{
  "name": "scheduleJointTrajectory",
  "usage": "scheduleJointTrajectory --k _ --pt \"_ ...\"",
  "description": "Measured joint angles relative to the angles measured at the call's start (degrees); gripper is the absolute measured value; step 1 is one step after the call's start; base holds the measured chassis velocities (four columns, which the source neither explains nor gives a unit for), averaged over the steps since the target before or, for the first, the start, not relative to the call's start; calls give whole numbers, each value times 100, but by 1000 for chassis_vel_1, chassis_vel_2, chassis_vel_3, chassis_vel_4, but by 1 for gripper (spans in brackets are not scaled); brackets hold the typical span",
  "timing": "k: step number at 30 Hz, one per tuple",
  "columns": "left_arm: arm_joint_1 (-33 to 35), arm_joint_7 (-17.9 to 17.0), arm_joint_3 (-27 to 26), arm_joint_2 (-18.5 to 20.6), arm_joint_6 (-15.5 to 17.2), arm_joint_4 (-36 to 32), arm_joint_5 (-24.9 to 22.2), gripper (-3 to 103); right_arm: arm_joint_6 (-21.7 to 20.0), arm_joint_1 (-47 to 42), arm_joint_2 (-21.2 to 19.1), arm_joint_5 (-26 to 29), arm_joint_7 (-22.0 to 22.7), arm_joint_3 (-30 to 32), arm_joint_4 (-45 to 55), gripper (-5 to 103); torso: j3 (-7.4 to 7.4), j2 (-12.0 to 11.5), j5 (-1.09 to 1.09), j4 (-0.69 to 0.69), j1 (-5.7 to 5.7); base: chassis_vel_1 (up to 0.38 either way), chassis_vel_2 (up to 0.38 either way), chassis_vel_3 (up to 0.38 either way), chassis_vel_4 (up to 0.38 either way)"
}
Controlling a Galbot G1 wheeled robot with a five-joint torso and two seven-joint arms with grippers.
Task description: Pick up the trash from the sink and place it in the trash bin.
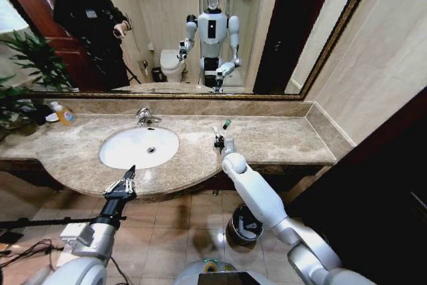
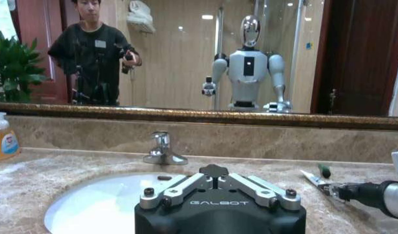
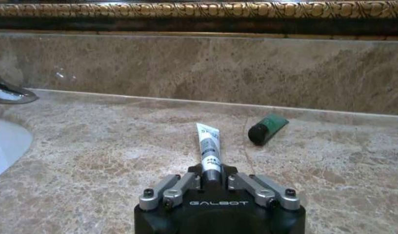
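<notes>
Right wrist view: right gripper [image 3: 212, 176] reaches low over counter [image 3: 108, 146], closing on white tube [image 3: 208, 144]; left gripper [image 1: 127, 179] clenched

Right wrist view: the sink [image 3: 4, 146] is cut off at the left edge, the faucet [image 3: 7, 92] likewise. The white tube's [image 3: 208, 146] lower end is hidden between the right gripper's [image 3: 212, 178] jaws. Head view: the trash bin [image 1: 243, 225], lower centre, is partly hidden behind the right arm. Tube print is illegible.
</notes>
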Motion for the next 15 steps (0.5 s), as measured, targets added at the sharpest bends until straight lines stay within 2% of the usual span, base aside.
scheduleJointTrajectory --k 9,15 --pt "0 0 0 0 0 0 0 0 31 -79 -97 15 167 -18 353 17 0 0 0 1 0 0 0 0 0" --pt "0 0 0 0 0 0 0 0 -33 -420 -589 191 255 59 1366 17 0 0 1 0 0 0 0 0 0"
